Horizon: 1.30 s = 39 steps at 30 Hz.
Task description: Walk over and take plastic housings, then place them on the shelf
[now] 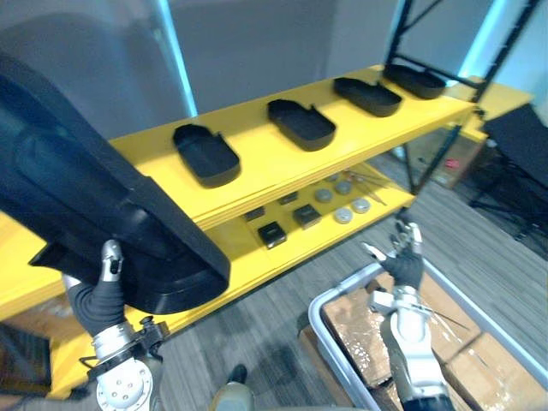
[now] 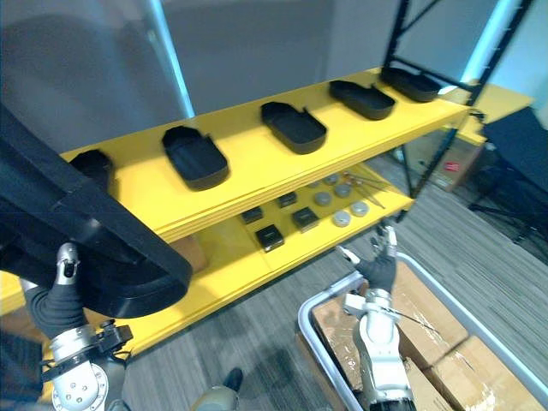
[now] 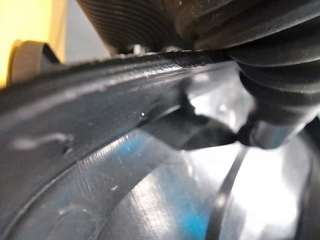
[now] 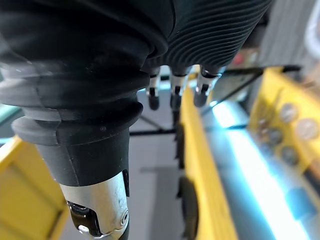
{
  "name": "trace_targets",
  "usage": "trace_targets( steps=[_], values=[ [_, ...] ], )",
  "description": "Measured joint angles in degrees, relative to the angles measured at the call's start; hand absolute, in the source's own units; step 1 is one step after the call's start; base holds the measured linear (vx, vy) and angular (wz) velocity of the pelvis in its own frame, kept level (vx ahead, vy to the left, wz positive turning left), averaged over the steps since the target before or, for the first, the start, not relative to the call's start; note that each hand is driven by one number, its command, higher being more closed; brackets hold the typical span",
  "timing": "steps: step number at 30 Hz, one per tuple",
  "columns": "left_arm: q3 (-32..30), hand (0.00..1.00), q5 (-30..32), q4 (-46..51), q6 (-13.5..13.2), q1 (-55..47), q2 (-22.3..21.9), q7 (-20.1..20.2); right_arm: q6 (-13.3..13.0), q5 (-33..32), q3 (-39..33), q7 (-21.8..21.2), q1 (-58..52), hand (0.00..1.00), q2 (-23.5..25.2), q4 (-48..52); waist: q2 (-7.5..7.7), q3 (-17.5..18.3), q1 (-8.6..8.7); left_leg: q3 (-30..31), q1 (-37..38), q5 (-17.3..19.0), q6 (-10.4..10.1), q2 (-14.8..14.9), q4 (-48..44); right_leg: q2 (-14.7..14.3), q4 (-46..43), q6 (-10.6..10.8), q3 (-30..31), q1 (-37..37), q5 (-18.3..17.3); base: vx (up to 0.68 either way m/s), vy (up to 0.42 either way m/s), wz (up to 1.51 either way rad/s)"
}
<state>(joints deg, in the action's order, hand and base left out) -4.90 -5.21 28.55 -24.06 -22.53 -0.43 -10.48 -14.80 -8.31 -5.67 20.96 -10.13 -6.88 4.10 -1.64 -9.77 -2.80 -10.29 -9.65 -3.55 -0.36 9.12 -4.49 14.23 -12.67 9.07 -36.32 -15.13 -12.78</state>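
Note:
A large black plastic housing (image 1: 103, 214) fills the left side, tilted and held up in front of the yellow shelf (image 1: 257, 158). My left hand (image 1: 101, 295) grips its lower edge from below; in the left wrist view the housing's rim (image 3: 100, 120) runs right under the hand's cover. Several more black housings lie in a row on the top shelf, among them one (image 1: 205, 154), another (image 1: 300, 124) and a third (image 1: 367, 96). My right hand (image 1: 404, 261) is raised at the lower right, open, fingers (image 4: 175, 97) straight and holding nothing.
The lower yellow shelf (image 1: 257, 257) carries small black blocks (image 1: 272, 233) and round grey discs (image 1: 342, 214). A metal-rimmed cart (image 1: 330, 300) with cardboard boxes (image 1: 364, 330) stands under my right hand. A black frame post (image 1: 428, 158) and dark chair (image 1: 522, 141) are at right.

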Motion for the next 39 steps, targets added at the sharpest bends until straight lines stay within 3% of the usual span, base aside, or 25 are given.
trace_targets(
  steps=[1,2,3,7,8,9,10,12,18,21,23,24,25,26,27,29,30,32,33,34,35,36,39],
  values=[
    [0.2,1.00,0.0,0.0,-0.2,0.0,0.0,0.2,-0.1,0.0,-0.1,0.1,0.0,0.00,-0.2,0.2,-0.31,0.1,0.00,0.0,-0.1,-0.5,-0.7,-0.2,0.0,0.2,-0.2,0.2,0.1,0.0,-0.3,0.00,0.116,0.50],
    [0.8,1.00,-0.1,0.0,-0.9,0.0,0.0,0.4,-0.2,0.1,-0.1,0.1,0.4,0.00,-0.5,0.2,-1.09,0.0,0.02,0.0,-0.2,-3.0,-3.3,-1.2,-0.3,1.4,-1.0,1.5,0.6,0.1,-1.2,0.01,0.174,0.00],
    [1.1,1.00,-0.5,0.0,-1.1,0.1,0.2,0.3,-0.2,0.1,0.4,0.1,0.3,0.00,0.6,-0.1,-0.85,-0.3,-0.18,-1.4,0.2,-3.9,-4.1,-1.9,-1.1,3.0,-1.6,1.5,1.6,0.2,-1.8,0.01,0.172,-0.13],
    [0.9,1.00,-0.7,-0.5,-1.0,0.6,1.6,-0.8,-0.6,-0.5,3.5,-1.7,1.1,0.00,2.3,-0.1,1.20,-1.9,-0.69,-3.1,0.4,-2.1,-4.3,-2.5,-4.7,5.0,-1.9,2.0,5.9,1.4,-1.4,0.02,0.098,-0.40],
    [0.7,1.00,-0.6,-1.0,-0.8,0.8,2.5,-0.9,-0.6,-0.7,3.8,-2.8,1.8,0.00,2.5,-0.1,2.08,-2.7,-0.96,-1.2,-0.5,-0.5,-5.4,-2.2,-8.6,5.1,-1.9,2.5,7.6,1.5,-1.1,-0.02,0.059,-0.75],
    [0.2,1.00,-0.6,-1.9,-0.6,0.3,2.2,-1.9,-0.6,-1.6,3.7,-4.8,3.1,0.00,2.3,-0.1,1.90,-2.8,-1.86,7.1,-1.4,2.2,-7.6,-2.1,-13.1,4.7,-1.7,3.1,10.5,2.0,-0.8,-0.02,0.052,-0.86],
    [-0.1,1.00,-0.6,-1.9,-0.4,0.0,2.0,-2.3,-0.7,-2.2,4.0,-5.7,3.8,0.00,2.2,-0.1,1.58,-2.9,-2.16,9.1,-1.4,3.3,-8.3,-2.1,-13.9,4.6,-1.6,3.4,11.5,2.1,-0.7,-0.02,0.042,-0.76],
    [-0.2,1.00,-0.5,-1.9,0.2,0.0,2.0,-2.9,-1.3,-2.2,4.3,-7.5,4.6,0.00,2.1,-0.1,0.82,-2.9,-1.70,9.9,-1.4,5.8,-8.7,-2.2,-13.7,4.9,-1.8,3.8,13.0,3.4,-0.5,-0.02,0.112,-0.33],
    [-0.5,1.00,1.7,-1.7,0.5,0.1,2.0,-4.1,-1.9,-4.3,9.3,-10.8,3.9,0.00,4.0,-0.5,1.69,-3.6,-1.96,8.6,-3.2,8.0,-7.2,-4.4,-16.5,7.5,-1.4,4.0,13.4,4.2,-0.3,0.01,0.097,-0.03],
    [-0.6,1.00,4.0,-1.6,0.6,0.1,1.9,-4.0,-2.7,-4.3,9.1,-11.0,3.5,0.00,3.9,-2.3,1.87,-3.8,-2.50,8.7,-3.5,10.9,-5.6,-6.3,-18.5,9.6,-6.4,0.2,13.8,4.9,1.8,0.11,0.145,0.18],
    [-1.5,1.00,4.3,-1.0,0.6,0.1,2.4,-2.6,-3.6,-4.3,8.6,-11.2,2.7,0.00,3.9,-2.4,1.07,-3.3,-2.12,10.1,-2.5,11.4,-4.6,-6.4,-17.0,10.7,-20.2,-10.2,18.1,12.6,9.4,0.13,0.209,0.32],
    [-2.1,1.00,4.3,-0.4,0.6,0.0,2.4,-2.4,-3.9,-4.2,8.6,-11.3,2.7,0.00,4.1,-2.4,1.22,-3.4,-2.13,10.0,-1.3,11.4,-4.2,-6.6,-15.9,11.1,-23.2,-12.0,19.8,14.5,12.7,0.21,0.180,0.24],
    [-2.9,1.00,4.8,0.4,0.6,0.0,2.4,-2.4,-4.3,-3.9,8.6,-11.5,2.5,0.00,4.2,-2.5,1.69,-3.6,-1.86,10.4,1.1,11.2,-3.3,-6.9,-13.6,10.9,-27.0,-11.1,23.1,16.5,20.4,0.28,0.176,0.28],
    [-3.3,1.00,5.5,0.8,0.5,0.2,2.7,-2.7,-5.1,-3.2,8.7,-12.3,2.3,0.00,4.9,-2.4,1.87,-3.6,-1.24,12.0,2.6,11.0,-2.3,-6.5,-11.7,9.1,-30.1,-7.6,26.1,18.0,18.0,0.26,0.091,0.40],
    [-3.5,1.00,5.6,0.6,0.5,0.6,2.8,-3.0,-5.3,-2.5,8.7,-12.6,2.4,0.00,5.0,-2.2,2.06,-3.5,-0.91,12.8,3.0,10.9,-2.1,-6.2,-11.1,7.2,-31.3,-5.8,27.2,18.9,12.7,0.25,0.043,0.50],
    [-3.4,1.00,5.5,0.1,0.8,2.1,3.9,-4.2,-5.5,-1.9,8.4,-13.5,2.5,0.00,4.9,-0.8,2.17,-3.5,-0.10,14.4,5.0,10.1,-2.1,-5.5,-8.2,0.4,-29.0,-4.0,28.6,21.2,3.0,0.27,0.011,0.48],
    [-3.5,1.00,5.5,-0.4,0.9,2.6,4.1,-4.5,-5.5,-1.8,8.0,-13.6,2.6,0.00,4.7,0.0,2.18,-3.5,0.08,14.6,6.8,9.6,-2.2,-5.7,-6.4,-2.4,-23.9,-3.7,28.7,21.5,1.0,0.25,-0.032,0.34],
    [-3.3,1.00,5.5,-0.5,1.0,3.4,4.5,-4.8,-5.8,-1.8,7.3,-13.8,3.2,0.00,4.2,0.3,2.19,-3.4,0.46,14.9,8.1,9.6,-2.2,-6.1,-5.3,-5.8,-15.3,-4.5,29.3,22.5,0.6,0.19,-0.089,0.37],
    [-2.9,1.00,5.7,-1.0,1.3,5.3,4.9,-5.1,-6.0,-2.2,5.7,-14.3,3.5,0.00,3.5,0.4,3.01,-3.0,0.92,16.4,7.6,10.0,-2.7,-7.0,-5.3,-7.7,-7.1,-5.0,31.3,23.2,2.6,0.18,-0.126,0.59],
    [-2.9,1.00,5.7,-1.0,1.6,5.8,5.2,-5.3,-6.1,-2.2,5.1,-14.5,3.6,0.00,3.3,0.4,3.71,-2.9,1.11,16.9,7.5,10.3,-3.1,-8.0,-5.4,-7.9,-4.0,-5.5,32.7,23.2,6.1,0.17,-0.135,0.64],
    [-2.6,1.00,5.8,-2.0,1.5,6.4,4.7,-5.4,-6.2,-2.4,4.4,-14.7,3.9,0.00,2.6,0.4,3.27,-3.1,1.66,17.9,7.6,11.0,-3.7,-8.5,-5.7,-7.9,-4.0,-4.9,32.7,22.9,7.1,0.18,-0.129,0.43],
    [-1.4,1.00,5.9,-2.9,2.0,6.1,3.9,-5.6,-6.2,-3.4,3.5,-15.0,4.2,0.00,0.8,0.4,0.82,-2.0,1.75,18.2,7.3,11.4,-3.9,-7.1,-5.6,-9.3,-2.1,-5.4,31.6,21.8,7.6,0.19,-0.123,0.26],
    [-0.8,1.00,6.4,-2.9,1.9,5.7,3.9,-5.5,-6.3,-4.5,3.4,-15.1,4.2,0.00,-0.4,1.7,-0.91,-1.0,2.17,18.1,7.8,11.5,-4.0,-5.3,-4.8,-10.9,0.8,-5.9,30.1,19.4,8.0,0.17,-0.117,0.12]
  ],
)
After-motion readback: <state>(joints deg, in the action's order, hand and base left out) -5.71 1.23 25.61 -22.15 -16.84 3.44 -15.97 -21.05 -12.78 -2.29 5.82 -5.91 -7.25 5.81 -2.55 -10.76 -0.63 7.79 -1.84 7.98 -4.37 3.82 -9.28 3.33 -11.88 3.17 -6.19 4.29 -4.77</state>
